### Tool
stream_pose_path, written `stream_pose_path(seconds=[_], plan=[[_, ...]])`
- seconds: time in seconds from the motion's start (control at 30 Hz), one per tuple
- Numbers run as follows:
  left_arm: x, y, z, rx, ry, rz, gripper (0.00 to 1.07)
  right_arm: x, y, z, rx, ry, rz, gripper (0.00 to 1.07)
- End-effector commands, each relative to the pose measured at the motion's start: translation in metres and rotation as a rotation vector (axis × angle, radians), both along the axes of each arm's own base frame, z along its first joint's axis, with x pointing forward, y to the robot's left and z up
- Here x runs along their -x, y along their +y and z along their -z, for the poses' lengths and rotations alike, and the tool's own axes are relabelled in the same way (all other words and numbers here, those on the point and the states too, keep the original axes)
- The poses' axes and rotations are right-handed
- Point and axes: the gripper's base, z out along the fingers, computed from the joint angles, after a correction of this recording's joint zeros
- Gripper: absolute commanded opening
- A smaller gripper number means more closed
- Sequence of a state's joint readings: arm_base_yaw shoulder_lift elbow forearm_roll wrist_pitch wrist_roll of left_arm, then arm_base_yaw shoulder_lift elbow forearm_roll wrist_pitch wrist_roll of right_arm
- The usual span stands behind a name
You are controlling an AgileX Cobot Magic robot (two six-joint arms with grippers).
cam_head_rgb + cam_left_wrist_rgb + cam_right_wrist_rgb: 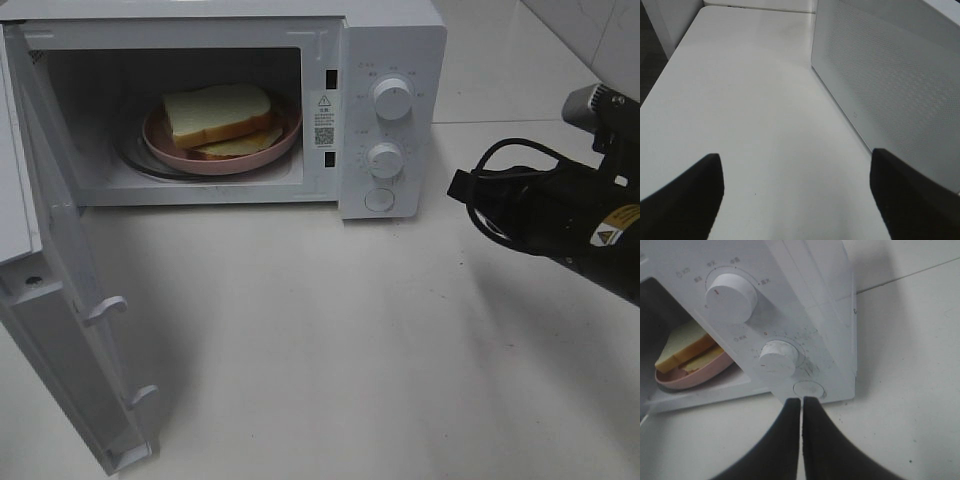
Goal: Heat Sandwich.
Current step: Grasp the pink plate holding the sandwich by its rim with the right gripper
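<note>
**Step in hand:** loading looks done. The sandwich [220, 118] lies on the plate [291, 137] inside the microwave [400, 40], at 11 o'clock in the high view. The door [60, 330] is still open, swung out toward 8 o'clock. Judged stage: between loading and heating.

**Containers:**
- Microwave cavity holds the plate, roughly centred on the turntable.
- The plate holds only the sandwich: two bread slices stacked, the upper one offset toward 10 o'clock and lapping the lower. Both are within the rim.

**Hands:**
- Right hand [802, 404]: jaws closed to a thin slit, holding nothing. It points at the control panel, with the button [808, 389] just beyond the tips, the lower knob [778, 358] past that and the upper knob [731, 295] farthest. From the high view its arm [570, 220] sits at 3 o'clock, apart from the microwave.
- Left hand [795, 156]: jaws wide, empty, over bare tabletop [740, 100]. It is beside a perforated white panel [890, 75]; door face or casing side, cannot tell which.

**Next move (judgement):** the door must shut before any knob matters. The left hand seems better placed for it, pushing the door round toward 12 o'clock until it latches. Then the right hand needs its jaws opened to fit a knob, or a closed-tip nudge on it. Which knob sets time is unreadable.

**Risk:** a hard swing could jolt the plate.
</note>
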State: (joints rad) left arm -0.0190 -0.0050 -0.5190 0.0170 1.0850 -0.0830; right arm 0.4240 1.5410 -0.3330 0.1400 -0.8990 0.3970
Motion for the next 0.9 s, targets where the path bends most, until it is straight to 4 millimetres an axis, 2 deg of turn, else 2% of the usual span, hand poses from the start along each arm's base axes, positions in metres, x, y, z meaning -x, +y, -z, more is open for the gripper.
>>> stream_pose_path(seconds=[0.03,0.1,0.2,0.23,0.27,0.3,0.37,0.4,0.43,0.5,0.57,0.63,0.7,0.73,0.87,0.9], plan=[[0.002,0.001,-0.001,-0.005,-0.030,-0.009,0.76,0.013,-0.003,-0.014,0.109,0.046,-0.060,0.10],[0.002,0.001,-0.001,-0.005,-0.030,-0.009,0.76,0.015,-0.004,-0.017,0.130,0.055,-0.072,0.11],[0.002,0.001,-0.001,-0.005,-0.030,-0.009,0.76,0.025,-0.006,-0.029,0.225,0.106,-0.133,0.23],[0.002,0.001,-0.001,-0.005,-0.030,-0.009,0.76,0.025,-0.006,-0.029,0.225,0.106,-0.133,0.23],[0.002,0.001,-0.001,-0.005,-0.030,-0.009,0.76,0.027,-0.006,-0.033,0.254,0.123,-0.153,0.27],[0.002,0.001,-0.001,-0.005,-0.030,-0.009,0.76,0.030,-0.006,-0.040,0.303,0.152,-0.191,0.37],[0.002,0.001,-0.001,-0.005,-0.030,-0.009,0.76,0.032,-0.006,-0.049,0.335,0.177,-0.220,0.44],[0.002,0.001,-0.001,-0.005,-0.030,-0.009,0.76,0.032,-0.006,-0.049,0.335,0.177,-0.220,0.44],[0.002,0.001,-0.001,-0.005,-0.030,-0.009,0.76,0.031,-0.004,-0.059,0.347,0.206,-0.241,0.51],[0.002,0.001,-0.001,-0.005,-0.030,-0.009,0.76,0.029,-0.002,-0.068,0.372,0.234,-0.268,0.57],[0.002,0.001,-0.001,-0.005,-0.030,-0.009,0.76,0.028,-0.001,-0.072,0.394,0.251,-0.289,0.59],[0.002,0.001,-0.001,-0.005,-0.030,-0.009,0.76,0.027,0.002,-0.086,0.500,0.282,-0.380,0.63],[0.002,0.001,-0.001,-0.005,-0.030,-0.009,0.76,0.026,0.003,-0.090,0.541,0.280,-0.415,0.64],[0.002,0.001,-0.001,-0.005,-0.030,-0.009,0.76,0.026,0.004,-0.099,0.632,0.280,-0.499,0.64],[0.002,0.001,-0.001,-0.005,-0.030,-0.009,0.76,0.027,0.005,-0.110,0.762,0.256,-0.618,0.64],[0.002,0.001,-0.001,-0.005,-0.030,-0.009,0.76,0.026,0.006,-0.117,0.842,0.212,-0.694,0.64]])
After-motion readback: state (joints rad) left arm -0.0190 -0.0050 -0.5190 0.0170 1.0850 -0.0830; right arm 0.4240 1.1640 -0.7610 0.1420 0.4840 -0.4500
